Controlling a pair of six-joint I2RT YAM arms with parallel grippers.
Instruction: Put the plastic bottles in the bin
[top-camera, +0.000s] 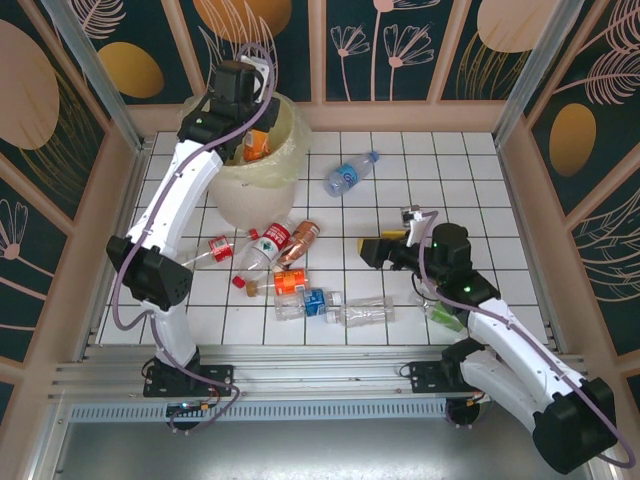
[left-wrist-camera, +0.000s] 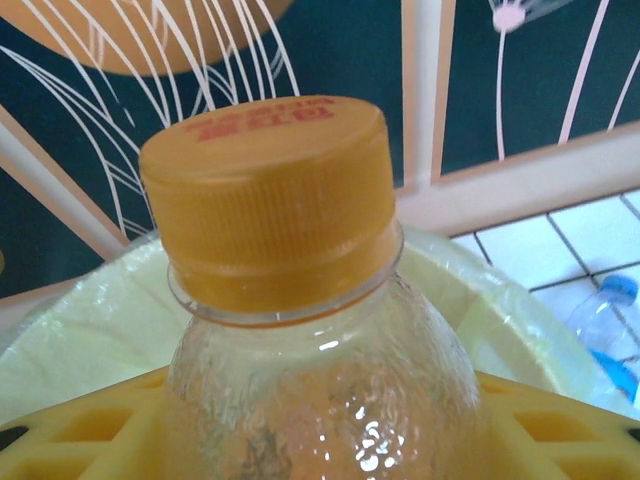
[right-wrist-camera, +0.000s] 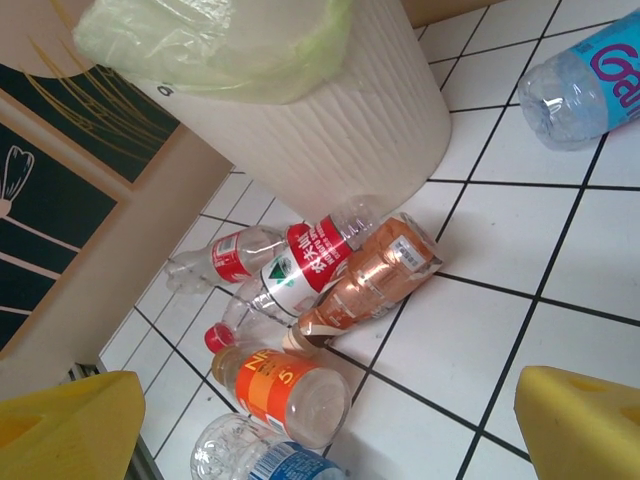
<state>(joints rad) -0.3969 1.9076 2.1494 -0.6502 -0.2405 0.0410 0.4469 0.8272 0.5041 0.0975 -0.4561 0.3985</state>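
Over the bin: the left end effector grips an orange-capped bottle upright, with its yellow fingers closed on either side of the clear, dimpled shoulder. The bin's lined rim lies just below and behind.
Bin: a cream-white ribbed bucket with a pale yellow liner folded over its rim. It stands at the far left of the white tiled bench.
Right end effector: it hangs above the middle right of the bench with its jaws spread wide and nothing between them, and it faces the bottles by the bin.
At the bin's foot: a red-label bottle, a red-and-white-label bottle and a copper-coloured bottle lie side by side, close to the bin wall.
Nearer row: an orange-label bottle lies just beside that group. Next to it are a blue-label bottle and a label-less clear bottle, end to end.
Right of the bin: a pale blue-label bottle lies alone, well apart from the rest.
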